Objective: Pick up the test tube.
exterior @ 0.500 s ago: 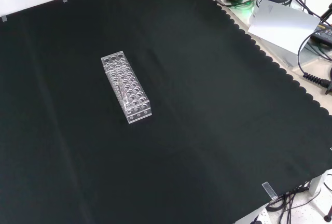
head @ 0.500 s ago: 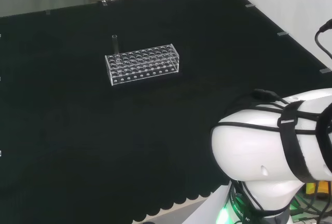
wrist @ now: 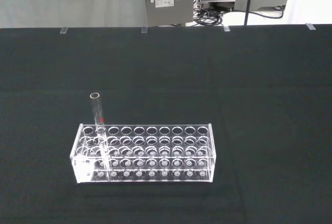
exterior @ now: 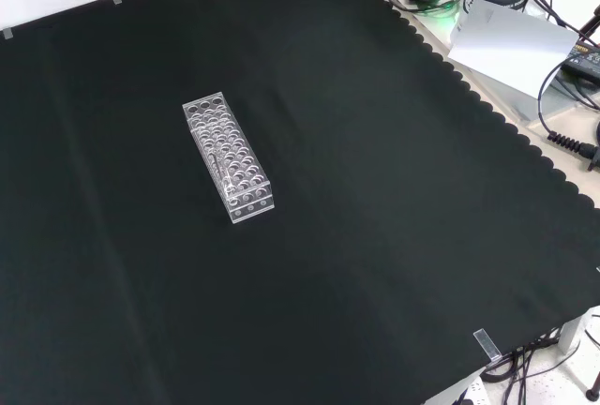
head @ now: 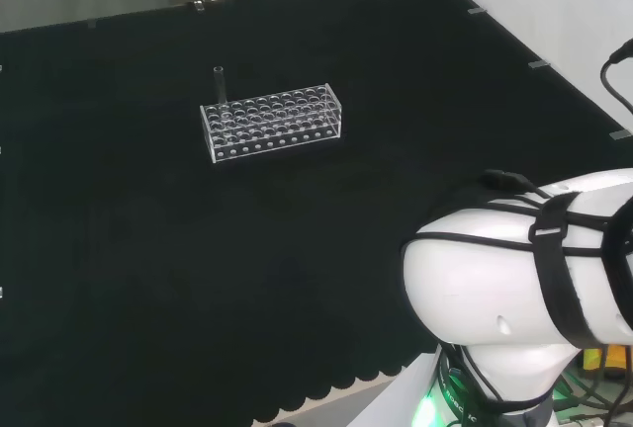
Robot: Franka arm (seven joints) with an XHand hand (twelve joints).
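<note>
A clear test tube (wrist: 98, 130) stands upright in a hole near the left end of the clear rack (wrist: 142, 153), well ahead of my wrist camera. Its long axis looks roughly vertical. I cannot tell whether my robot hand is open or closed.

head view behind arm, front view opposite, wrist nearest — all share rack (wrist: 142, 154)

Nothing differs between the earlier pictures and now: the test tube (head: 220, 82) and rack (head: 272, 122) sit exactly alike.
</note>
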